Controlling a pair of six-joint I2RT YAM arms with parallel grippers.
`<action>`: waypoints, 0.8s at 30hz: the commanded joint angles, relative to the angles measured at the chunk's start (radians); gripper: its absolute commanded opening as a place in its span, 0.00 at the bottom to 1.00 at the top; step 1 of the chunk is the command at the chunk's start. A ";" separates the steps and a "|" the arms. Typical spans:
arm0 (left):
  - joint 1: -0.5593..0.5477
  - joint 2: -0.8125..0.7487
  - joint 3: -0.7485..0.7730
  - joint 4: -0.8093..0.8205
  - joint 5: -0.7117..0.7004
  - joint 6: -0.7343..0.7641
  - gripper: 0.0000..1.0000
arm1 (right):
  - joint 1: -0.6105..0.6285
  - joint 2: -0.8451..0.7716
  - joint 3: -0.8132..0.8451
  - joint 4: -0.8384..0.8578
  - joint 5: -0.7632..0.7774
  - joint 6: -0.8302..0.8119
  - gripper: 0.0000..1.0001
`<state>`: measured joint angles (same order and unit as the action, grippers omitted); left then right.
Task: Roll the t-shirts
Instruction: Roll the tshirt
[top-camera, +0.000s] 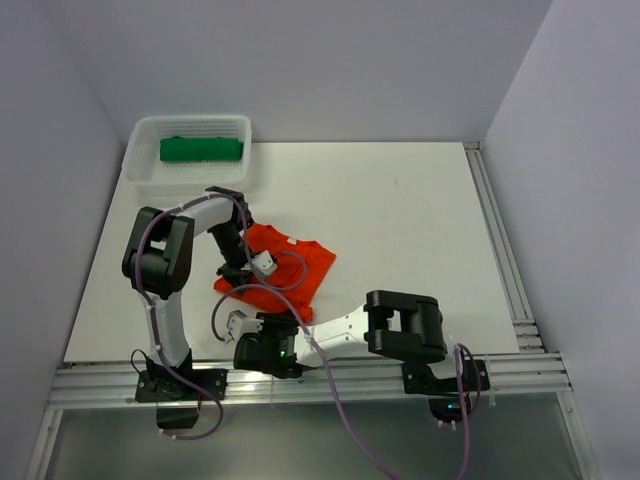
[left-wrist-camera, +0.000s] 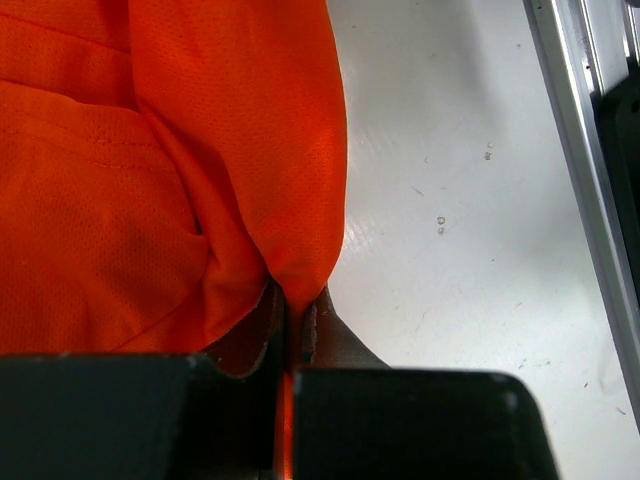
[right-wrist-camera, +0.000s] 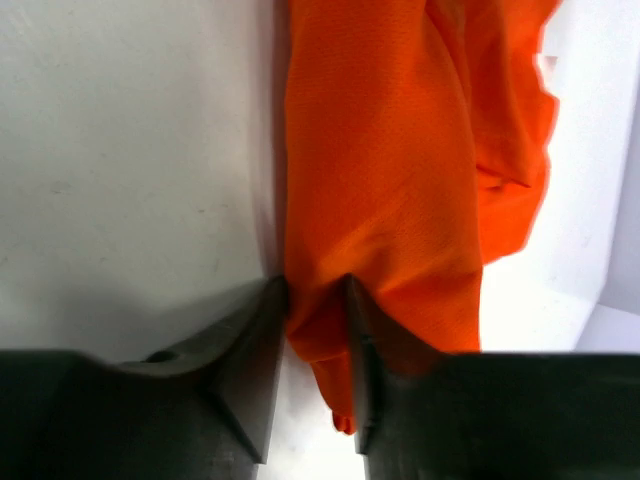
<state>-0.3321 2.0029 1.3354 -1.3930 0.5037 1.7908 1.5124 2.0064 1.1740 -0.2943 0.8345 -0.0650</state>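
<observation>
The orange-red t-shirt (top-camera: 288, 268) lies bunched on the white table (top-camera: 400, 220), near the front centre. My left gripper (top-camera: 237, 284) is shut on a fold at its left edge; in the left wrist view the cloth (left-wrist-camera: 150, 170) is pinched thin between the closed jaws of that gripper (left-wrist-camera: 293, 312). My right gripper (top-camera: 283, 318) is at the shirt's near edge. In the right wrist view its jaws (right-wrist-camera: 315, 300) are closing on a thick fold of the orange cloth (right-wrist-camera: 390, 170). The dark green t-shirt (top-camera: 202, 150) lies rolled in the white mesh basket (top-camera: 143, 178).
The basket stands at the far left corner of the table. An aluminium rail (top-camera: 500, 240) runs along the table's right edge and another along the front (top-camera: 330, 380). Grey walls close in the back and sides.
</observation>
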 joint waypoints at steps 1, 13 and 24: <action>-0.005 0.025 -0.025 0.023 -0.074 0.012 0.00 | -0.027 0.040 0.007 0.004 -0.061 0.011 0.36; -0.005 -0.038 -0.035 0.026 -0.042 0.012 0.13 | -0.112 -0.086 -0.065 0.053 -0.357 0.062 0.00; 0.070 -0.243 -0.064 0.046 0.091 0.044 0.32 | -0.283 -0.244 -0.116 0.076 -0.780 0.088 0.00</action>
<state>-0.3000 1.8343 1.2758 -1.3266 0.5377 1.7882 1.2724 1.8137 1.0767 -0.2352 0.2558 -0.0242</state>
